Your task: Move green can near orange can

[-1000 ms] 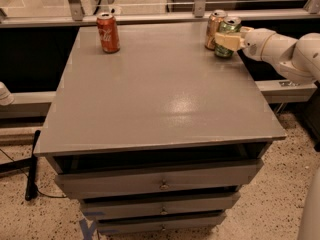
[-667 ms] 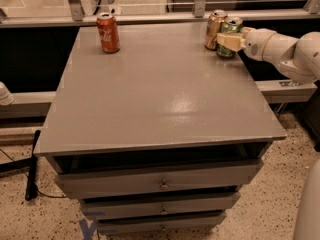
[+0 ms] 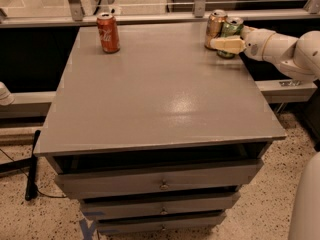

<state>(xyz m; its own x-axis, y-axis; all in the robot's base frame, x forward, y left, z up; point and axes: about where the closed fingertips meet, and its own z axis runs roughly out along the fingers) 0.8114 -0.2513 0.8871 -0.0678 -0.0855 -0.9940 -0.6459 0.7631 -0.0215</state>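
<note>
The green can [image 3: 233,26] stands at the far right of the grey table [image 3: 160,99], right beside the orange can [image 3: 216,27], the two nearly touching. My gripper [image 3: 225,41] reaches in from the right on a white arm and is open at the green can, with its cream near finger [image 3: 228,44] lying across the can's front. The far finger is hidden behind the can. The can's base sits at or just above the tabletop.
A red cola can [image 3: 108,32] stands at the table's far left. A glass rail [image 3: 150,14] runs behind the table. Drawers [image 3: 160,184] sit below the front edge. The table's right edge is close to the two cans.
</note>
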